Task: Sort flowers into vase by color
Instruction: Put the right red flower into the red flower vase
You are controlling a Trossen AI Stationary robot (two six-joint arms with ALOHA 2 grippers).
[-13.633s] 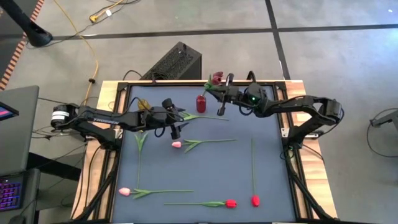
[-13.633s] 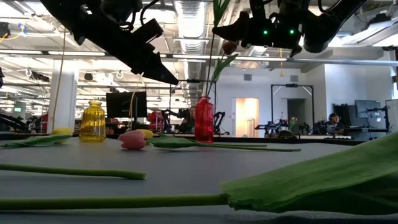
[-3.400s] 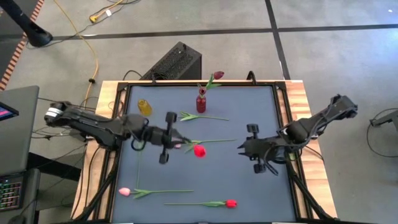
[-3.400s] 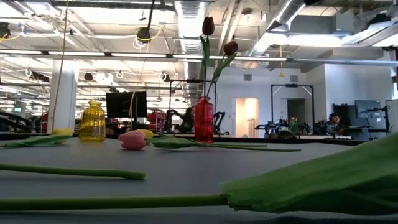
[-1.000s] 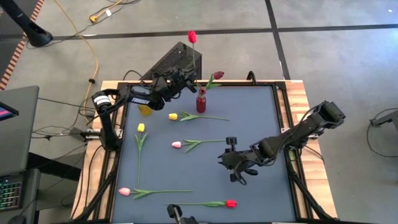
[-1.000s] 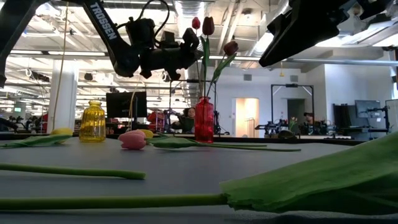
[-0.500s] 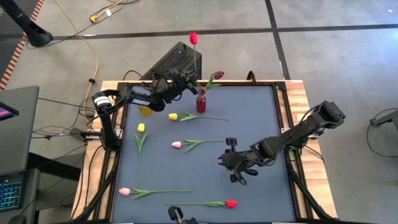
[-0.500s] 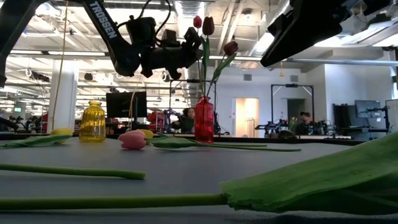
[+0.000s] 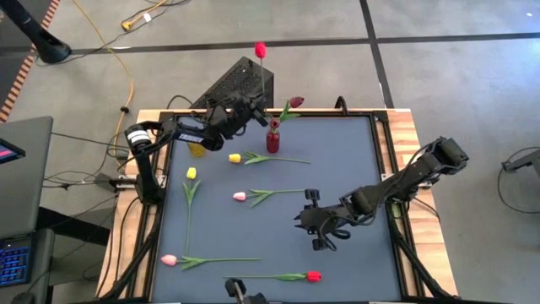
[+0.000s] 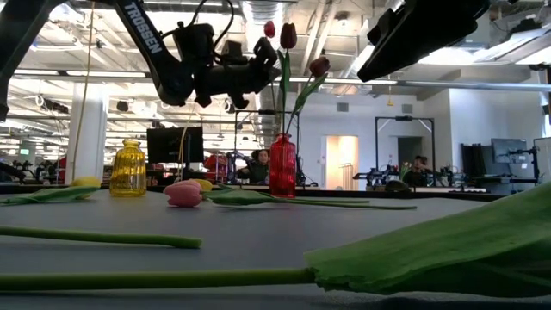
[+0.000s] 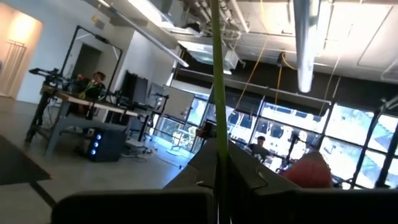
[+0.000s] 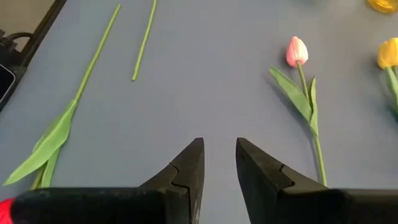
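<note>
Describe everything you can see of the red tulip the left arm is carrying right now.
The red tulip has a small red head on a long, thin green stem that looks artificial. The left gripper is shut on the stem, holding it roughly upright next to the red vase at the table's far edge. In the low view its head sits about level with the taller maroon tulip already in that vase. I cannot tell whether the stem's lower end has entered the vase mouth.
</note>
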